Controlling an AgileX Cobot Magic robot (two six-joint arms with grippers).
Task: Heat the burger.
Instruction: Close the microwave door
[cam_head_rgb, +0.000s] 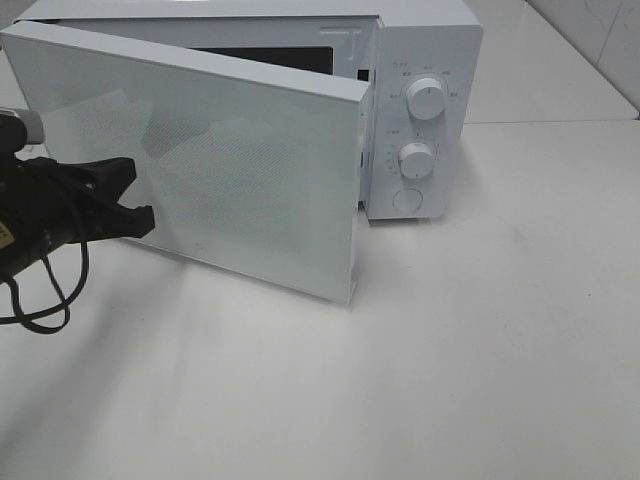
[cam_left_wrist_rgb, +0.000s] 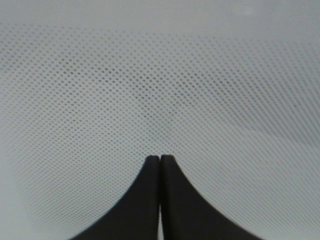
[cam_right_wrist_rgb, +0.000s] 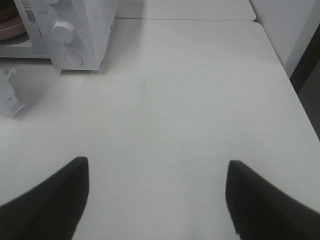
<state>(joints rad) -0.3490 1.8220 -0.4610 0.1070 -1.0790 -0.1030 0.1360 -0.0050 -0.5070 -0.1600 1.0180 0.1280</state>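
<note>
The white microwave (cam_head_rgb: 425, 50) stands at the back with its door (cam_head_rgb: 220, 150) swung partly open toward the front. My left gripper (cam_head_rgb: 141, 200) is shut, its tips right at the door's outer face, whose dotted mesh fills the left wrist view around the closed fingertips (cam_left_wrist_rgb: 160, 158). My right gripper (cam_right_wrist_rgb: 156, 162) is open over bare table and holds nothing; it is outside the exterior view. In the right wrist view a sliver of the tan burger (cam_right_wrist_rgb: 6, 19) on a pink plate (cam_right_wrist_rgb: 12, 34) shows inside the oven cavity. The door hides both in the exterior view.
Two dials (cam_head_rgb: 427, 100) (cam_head_rgb: 415, 158) and a round button (cam_head_rgb: 407, 200) sit on the microwave's control panel. A black cable (cam_head_rgb: 45, 305) loops down from the left arm. The white table (cam_head_rgb: 450, 350) ends at an edge (cam_right_wrist_rgb: 295, 95) on the right.
</note>
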